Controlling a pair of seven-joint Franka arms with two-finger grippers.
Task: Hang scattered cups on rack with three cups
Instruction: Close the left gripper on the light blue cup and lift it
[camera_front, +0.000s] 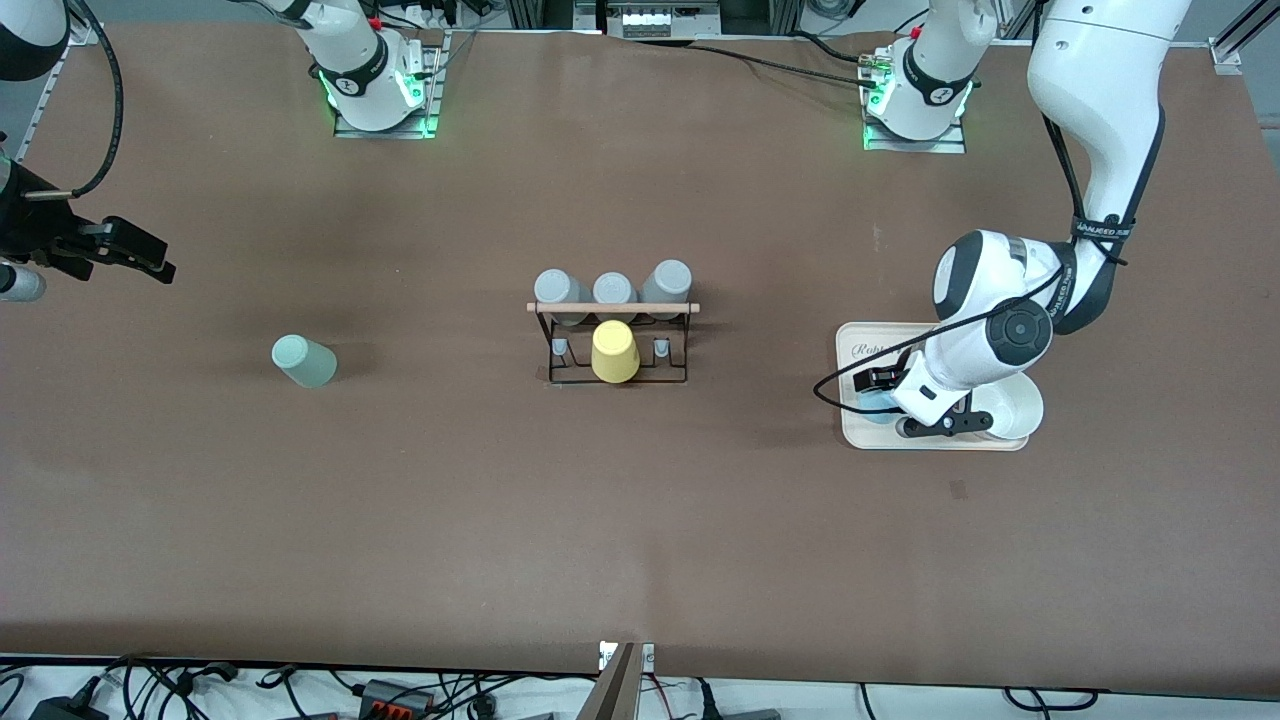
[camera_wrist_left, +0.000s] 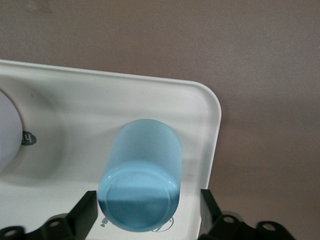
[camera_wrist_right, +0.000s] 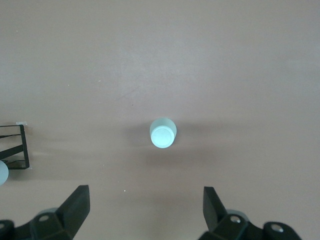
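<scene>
The light blue cup (camera_front: 878, 405) stands base up on the cream tray (camera_front: 935, 441) toward the left arm's end of the table. My left gripper (camera_front: 886, 396) is low over it and open. In the left wrist view the cup (camera_wrist_left: 142, 170) sits between the fingers (camera_wrist_left: 82, 216) with a gap on the right side only. The mint green cup (camera_front: 304, 361) stands base up on the bare table toward the right arm's end. My right gripper (camera_front: 150, 258) is open, high over the table's end. In the right wrist view, the mint cup (camera_wrist_right: 163, 132) is ahead of the gripper (camera_wrist_right: 145, 207). The black wire rack (camera_front: 612, 345) stands mid-table.
The rack holds three grey cups (camera_front: 612, 290) on its farther pegs and a yellow cup (camera_front: 614, 352) on the nearer middle peg, with two nearer pegs bare. A white bowl (camera_front: 1012, 408) sits on the tray beside the blue cup. A rack corner (camera_wrist_right: 15, 147) shows in the right wrist view.
</scene>
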